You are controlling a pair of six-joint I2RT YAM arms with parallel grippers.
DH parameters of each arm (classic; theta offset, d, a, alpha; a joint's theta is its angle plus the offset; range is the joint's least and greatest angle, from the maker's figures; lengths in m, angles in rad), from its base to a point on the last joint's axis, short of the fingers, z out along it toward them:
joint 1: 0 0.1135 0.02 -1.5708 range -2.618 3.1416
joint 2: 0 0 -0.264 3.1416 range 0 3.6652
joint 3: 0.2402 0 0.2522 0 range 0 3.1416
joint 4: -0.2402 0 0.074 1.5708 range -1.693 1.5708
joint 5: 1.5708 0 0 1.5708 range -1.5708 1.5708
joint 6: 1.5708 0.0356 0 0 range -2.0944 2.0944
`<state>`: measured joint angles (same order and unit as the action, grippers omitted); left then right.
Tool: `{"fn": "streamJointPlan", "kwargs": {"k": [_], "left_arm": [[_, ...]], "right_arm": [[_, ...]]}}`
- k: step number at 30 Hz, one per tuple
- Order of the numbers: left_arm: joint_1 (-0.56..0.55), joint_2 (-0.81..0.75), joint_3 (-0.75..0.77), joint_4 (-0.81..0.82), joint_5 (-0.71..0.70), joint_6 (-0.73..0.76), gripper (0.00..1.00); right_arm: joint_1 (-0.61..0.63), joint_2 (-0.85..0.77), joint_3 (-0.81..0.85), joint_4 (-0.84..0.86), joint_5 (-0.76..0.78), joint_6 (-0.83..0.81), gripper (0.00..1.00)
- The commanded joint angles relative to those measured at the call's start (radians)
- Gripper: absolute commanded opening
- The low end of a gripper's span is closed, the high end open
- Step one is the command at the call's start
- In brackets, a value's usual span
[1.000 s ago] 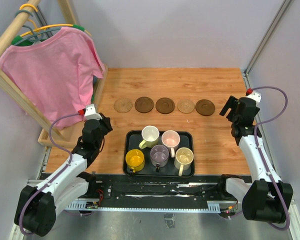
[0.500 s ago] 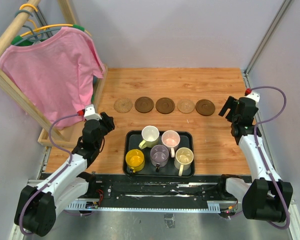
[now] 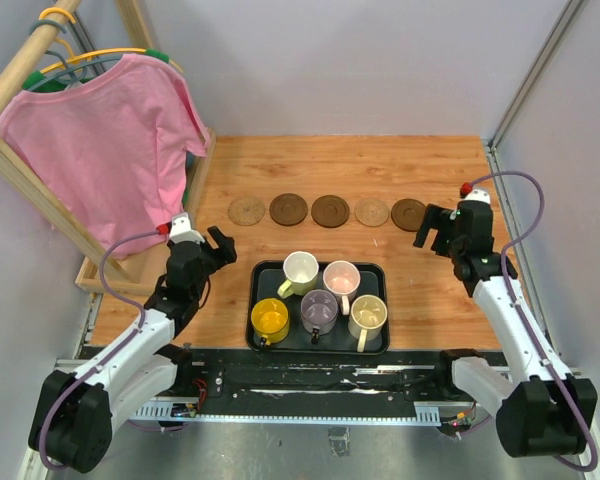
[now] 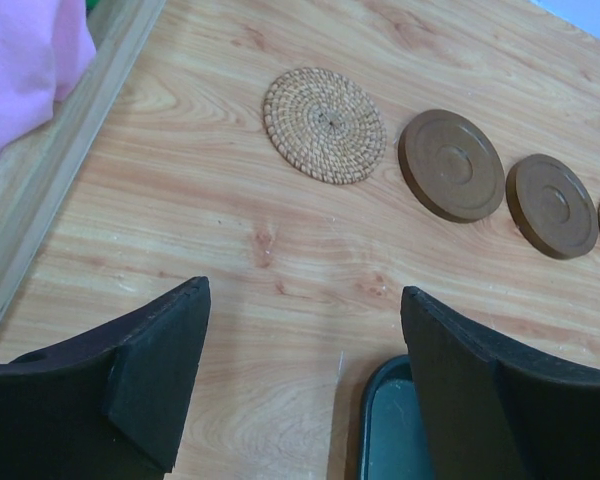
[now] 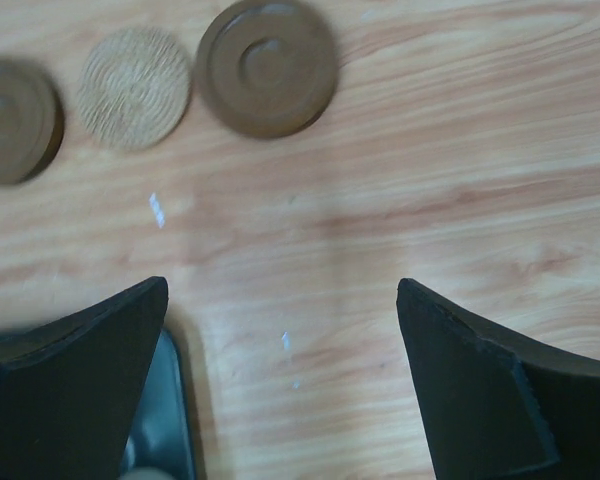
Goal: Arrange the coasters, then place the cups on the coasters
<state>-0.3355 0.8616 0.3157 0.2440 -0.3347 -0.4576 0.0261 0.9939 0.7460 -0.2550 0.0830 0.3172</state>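
Several coasters lie in a row across the wooden table, from a tan woven coaster [image 3: 246,210] [image 4: 324,125] at the left to a dark brown coaster [image 3: 408,214] [image 5: 268,65] at the right. A black tray [image 3: 385,270] in front of them holds the cups: cream-white [image 3: 301,269], pink [image 3: 341,277], bright yellow [image 3: 270,319], purple [image 3: 319,311] and pale yellow [image 3: 368,315]. My left gripper [image 3: 218,245] [image 4: 305,290] is open and empty, just left of the tray's far corner. My right gripper [image 3: 432,232] [image 5: 280,285] is open and empty, below the rightmost coaster.
A pink shirt [image 3: 100,140] hangs on a wooden rack [image 3: 130,270] along the table's left side. Grey walls close in the back and the right edge. The tray's corner [image 4: 385,420] [image 5: 160,420] shows in both wrist views.
My left gripper has opened wide. The right arm has swung left, toward the rightmost coaster and the tray, and its jaws have opened a little wider.
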Motion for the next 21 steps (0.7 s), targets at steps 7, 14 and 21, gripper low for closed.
{"fn": "streamJointPlan", "kwargs": {"k": [7,14,21], "left_arm": [[-0.005,0.03,-0.014,0.02,0.07,-0.041,0.81],[-0.004,0.064,0.006,0.019,0.092,-0.03,0.81],[-0.005,0.12,0.028,0.014,0.129,-0.039,0.82]], "right_arm": [[0.276,-0.127,-0.017,-0.289,0.018,0.037,0.99],[0.387,-0.248,-0.008,-0.469,-0.077,0.098,0.99],[0.455,-0.405,-0.065,-0.515,-0.2,0.141,0.99]]}}
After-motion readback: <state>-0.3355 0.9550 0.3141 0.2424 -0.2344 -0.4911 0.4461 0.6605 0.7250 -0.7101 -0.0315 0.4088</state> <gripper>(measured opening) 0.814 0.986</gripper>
